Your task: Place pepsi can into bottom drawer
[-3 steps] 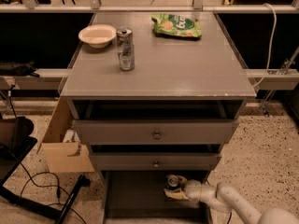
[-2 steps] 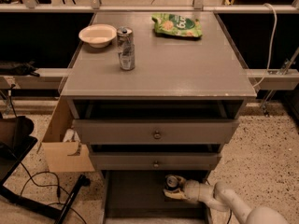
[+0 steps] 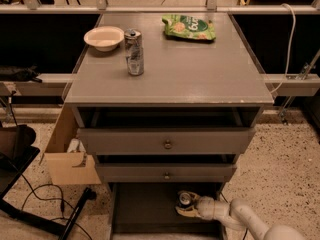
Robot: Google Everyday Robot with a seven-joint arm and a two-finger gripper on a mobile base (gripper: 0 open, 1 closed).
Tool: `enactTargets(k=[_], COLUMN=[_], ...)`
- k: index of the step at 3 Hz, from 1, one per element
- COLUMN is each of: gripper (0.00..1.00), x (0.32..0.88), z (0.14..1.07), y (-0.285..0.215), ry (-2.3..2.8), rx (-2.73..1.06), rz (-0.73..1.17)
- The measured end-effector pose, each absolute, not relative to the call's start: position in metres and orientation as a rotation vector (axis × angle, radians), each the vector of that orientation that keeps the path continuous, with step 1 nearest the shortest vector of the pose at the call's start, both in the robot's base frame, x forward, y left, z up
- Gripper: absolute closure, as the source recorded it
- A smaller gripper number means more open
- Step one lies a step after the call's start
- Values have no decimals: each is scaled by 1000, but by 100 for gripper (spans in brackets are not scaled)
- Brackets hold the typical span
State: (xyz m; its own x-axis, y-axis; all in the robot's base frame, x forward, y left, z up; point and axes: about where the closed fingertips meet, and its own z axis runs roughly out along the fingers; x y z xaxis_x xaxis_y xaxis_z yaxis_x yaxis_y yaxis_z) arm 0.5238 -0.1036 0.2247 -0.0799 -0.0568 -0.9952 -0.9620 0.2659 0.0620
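White lettering marks the green snack bag [image 3: 189, 27], but no word of it can be made out, and the slim silver can [image 3: 134, 53] shows no legible label. The gripper [image 3: 187, 210] sits in the bottom drawer [image 3: 145, 209] at the pepsi can [image 3: 185, 199], which shows only its silver top, no brand name.

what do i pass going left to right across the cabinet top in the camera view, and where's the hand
white bowl → slim silver can → green snack bag. The hand is lower down, at the bottom drawer, right by the pepsi can.
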Motion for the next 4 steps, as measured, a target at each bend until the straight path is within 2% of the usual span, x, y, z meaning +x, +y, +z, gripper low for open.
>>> enactTargets(k=[3, 4], gripper=[11, 0], x=[524, 524], z=[225, 225], y=[-103, -103], ry=[1425, 1425], rx=[-1021, -1021], rz=[1027, 1027])
